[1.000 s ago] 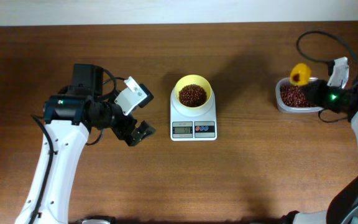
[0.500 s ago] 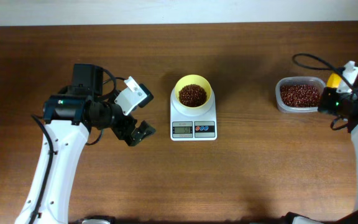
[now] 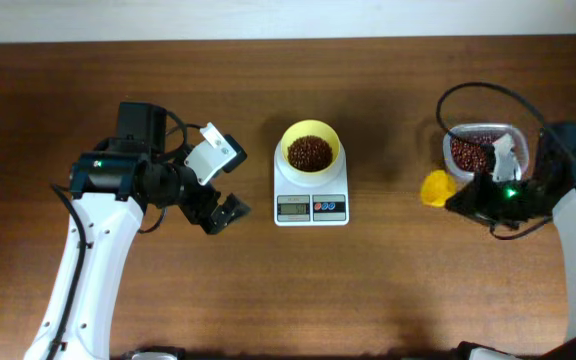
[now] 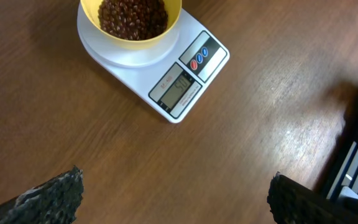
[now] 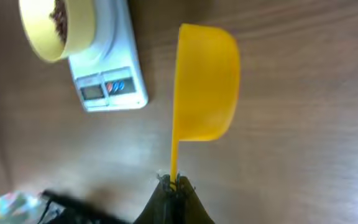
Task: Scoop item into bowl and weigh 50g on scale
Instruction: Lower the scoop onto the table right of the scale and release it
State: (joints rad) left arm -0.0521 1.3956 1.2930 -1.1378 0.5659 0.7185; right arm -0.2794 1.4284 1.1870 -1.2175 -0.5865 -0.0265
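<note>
Soft even light, right wrist view blurry

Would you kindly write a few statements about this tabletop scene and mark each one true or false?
1. The small round pale-yellow plastic bowl sits on the small white rectangular kitchen scale. True.
2. That bowl is empty. False: it holds small dark red-brown beans.
3. The right end effector is shut on the handle of the yellow plastic scoop. True.
4. The scoop is above the clear rounded-square plastic tub. False: it is over the bare wooden table, between the scale and the tub.
5. The left end effector grips the scale. False: it is open and apart from the scale.
</note>
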